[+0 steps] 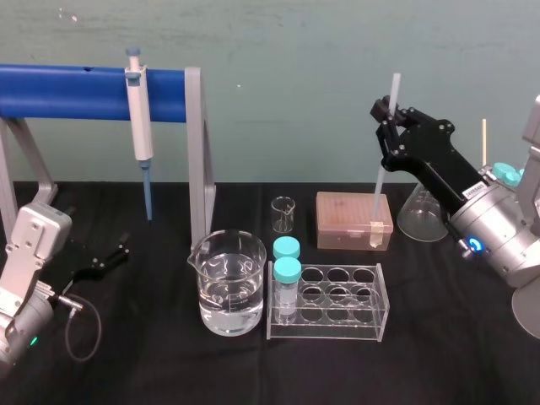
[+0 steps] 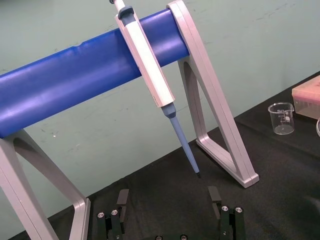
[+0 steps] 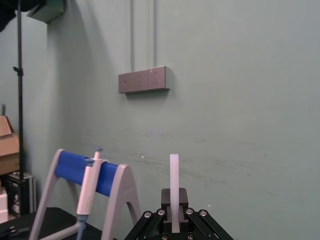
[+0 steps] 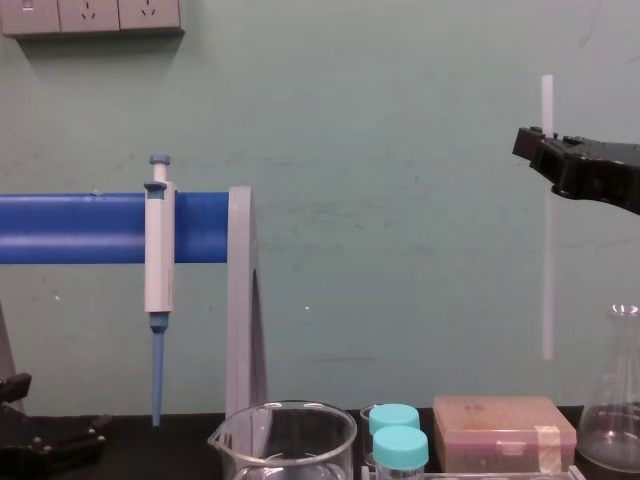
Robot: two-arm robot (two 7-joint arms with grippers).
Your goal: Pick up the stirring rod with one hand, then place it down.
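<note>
Beneath the stirring rod (image 1: 381, 173), held upright in the right hand (image 1: 392, 110), the way down was blocked by the tip box (image 1: 354, 221), flanked by the flask (image 1: 422, 215) on its right and fronted by the tube rack (image 1: 329, 299). Bare bench (image 1: 447, 337) was seen right of the rack.

The stirring rod (image 1: 382, 177) is a plain, milky, see-through white against the pale green wall (image 1: 295, 51), and the right gripper (image 1: 390, 116) is matte black. The pipette (image 1: 139, 118) is white with a blue tip, and the rack (image 1: 67, 91) has a bright blue bar and light grey legs. The table (image 1: 169, 371) is black all over. Two clear vials (image 1: 287, 270) have teal caps, and the tip box (image 1: 353, 221) is a dull pinkish tan with a strip of pale tape.
</note>
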